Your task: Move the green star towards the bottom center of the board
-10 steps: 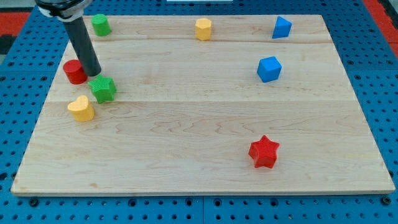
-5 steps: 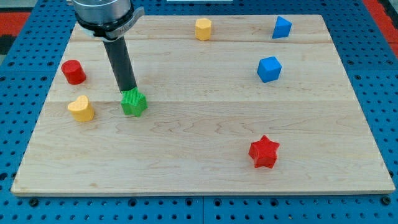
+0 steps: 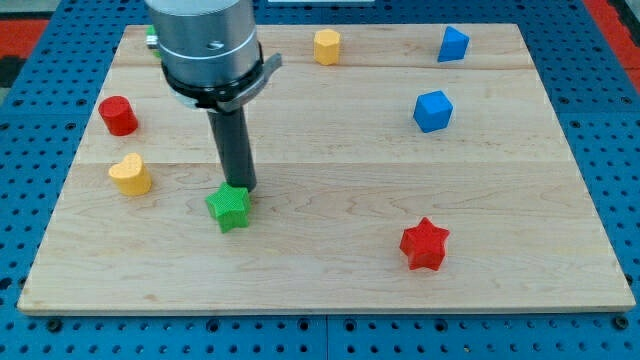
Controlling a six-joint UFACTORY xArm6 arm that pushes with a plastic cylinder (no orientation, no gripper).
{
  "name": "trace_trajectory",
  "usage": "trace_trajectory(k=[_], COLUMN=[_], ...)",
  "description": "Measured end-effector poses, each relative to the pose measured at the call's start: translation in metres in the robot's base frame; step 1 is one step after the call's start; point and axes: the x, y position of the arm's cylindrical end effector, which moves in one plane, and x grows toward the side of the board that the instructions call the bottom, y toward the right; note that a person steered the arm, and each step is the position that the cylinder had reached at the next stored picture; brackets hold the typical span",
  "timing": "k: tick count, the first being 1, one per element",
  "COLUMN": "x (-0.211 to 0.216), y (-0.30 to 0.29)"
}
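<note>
The green star (image 3: 229, 208) lies on the wooden board (image 3: 330, 270), left of the middle and in the lower half. My tip (image 3: 243, 187) touches the star's upper right side. The dark rod rises from there toward the view's top, under the grey arm body.
A red cylinder (image 3: 118, 115) and a yellow heart (image 3: 130, 174) sit at the left. A yellow hexagon (image 3: 326, 46) and a blue block (image 3: 452, 44) sit at the top, a blue cube (image 3: 433, 110) at the right, a red star (image 3: 424, 244) at the lower right. A green block (image 3: 151, 38) is mostly hidden behind the arm.
My tip has pushed the green star down and to the right, away from the red cylinder and yellow heart. The arm now covers the green block at the top left.
</note>
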Motion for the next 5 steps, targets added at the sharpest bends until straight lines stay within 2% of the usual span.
trace_trajectory(k=[1,4,5], x=[-0.019,0.047,0.007], y=[-0.026,0.031,0.016])
